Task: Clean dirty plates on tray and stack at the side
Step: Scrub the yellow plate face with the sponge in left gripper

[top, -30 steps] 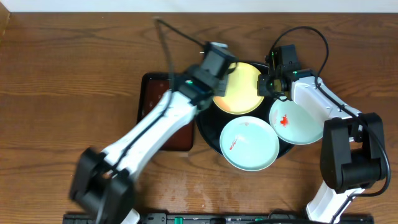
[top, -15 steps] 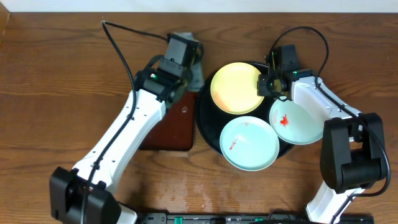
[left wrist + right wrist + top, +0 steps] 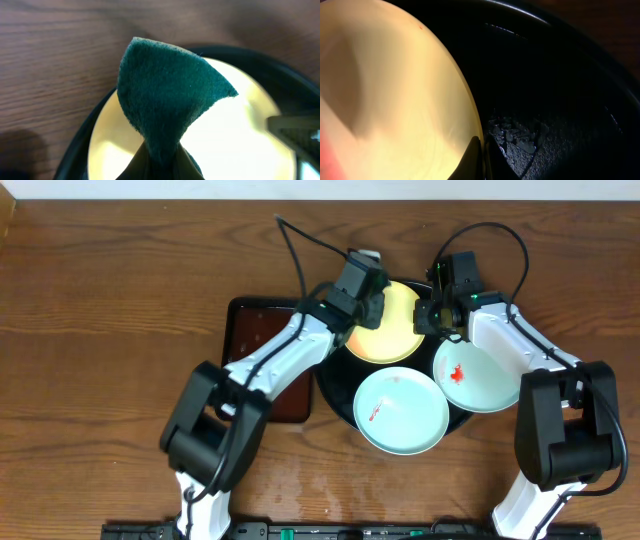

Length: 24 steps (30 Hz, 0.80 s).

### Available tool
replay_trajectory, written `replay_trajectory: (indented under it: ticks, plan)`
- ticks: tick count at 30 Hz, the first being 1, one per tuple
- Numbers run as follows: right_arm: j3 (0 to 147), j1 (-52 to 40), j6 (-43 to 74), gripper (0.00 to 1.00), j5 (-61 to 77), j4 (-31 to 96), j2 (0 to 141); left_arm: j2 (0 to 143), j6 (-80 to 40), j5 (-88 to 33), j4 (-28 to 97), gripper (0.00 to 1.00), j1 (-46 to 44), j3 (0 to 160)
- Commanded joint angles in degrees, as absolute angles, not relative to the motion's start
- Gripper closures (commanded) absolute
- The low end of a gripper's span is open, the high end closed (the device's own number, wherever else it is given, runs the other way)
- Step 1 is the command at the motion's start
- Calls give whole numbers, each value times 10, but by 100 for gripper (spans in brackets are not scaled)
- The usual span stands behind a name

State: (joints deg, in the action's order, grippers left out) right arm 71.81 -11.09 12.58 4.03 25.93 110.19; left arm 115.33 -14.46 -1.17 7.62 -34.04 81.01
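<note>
On the black tray mid-table, the left pincer pinches a green pad over the yellow plate. The right pincer is pressed together on that plate's right rim. The near mint plate overhangs the tray's near rim; the right mint plate overhangs the tray's right rim. The left arm hides part of the brown tray; the table lies bare leftward
</note>
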Motion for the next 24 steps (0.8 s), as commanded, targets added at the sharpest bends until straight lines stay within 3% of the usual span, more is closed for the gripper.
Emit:
replay_trajectory:
  ticks: [1,24]
  plan:
    - [716,-105,126,99,33,259,1088,1172,-102,-8,61,93,-335,813]
    - [716,-105,126,99,33,260,1088,1205,-130,-19,99,92,-325,780]
